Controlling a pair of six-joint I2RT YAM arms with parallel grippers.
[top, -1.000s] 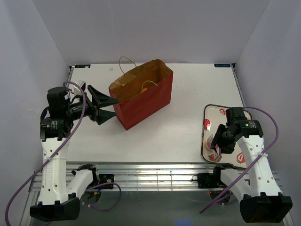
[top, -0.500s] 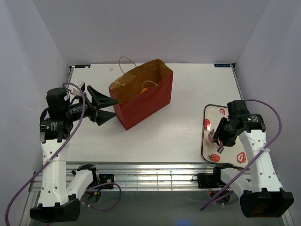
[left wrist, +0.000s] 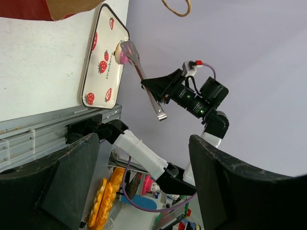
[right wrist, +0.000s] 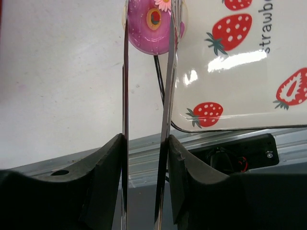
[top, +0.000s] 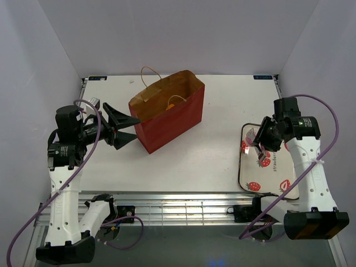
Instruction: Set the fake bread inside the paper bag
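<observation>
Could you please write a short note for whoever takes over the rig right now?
Left gripper: open, beside the paper bag's left end.
Right gripper: shut on tongs pinching the pink doughnut over the tray's left edge.
Done: an orange pastry shows inside the bag.
Left: carry the doughnut across and drop it into the bag.

One word can be read: "strawberry", in small dark letters on the white tray (top: 272, 178) among its red strawberry prints. In the left wrist view it runs lengthwise along the tray (left wrist: 96, 79). In the right wrist view the picture's edge cuts it to "strawb". Two blue labels (top: 97, 78) at the table's (top: 222, 111) far corners are too small to read.
</observation>
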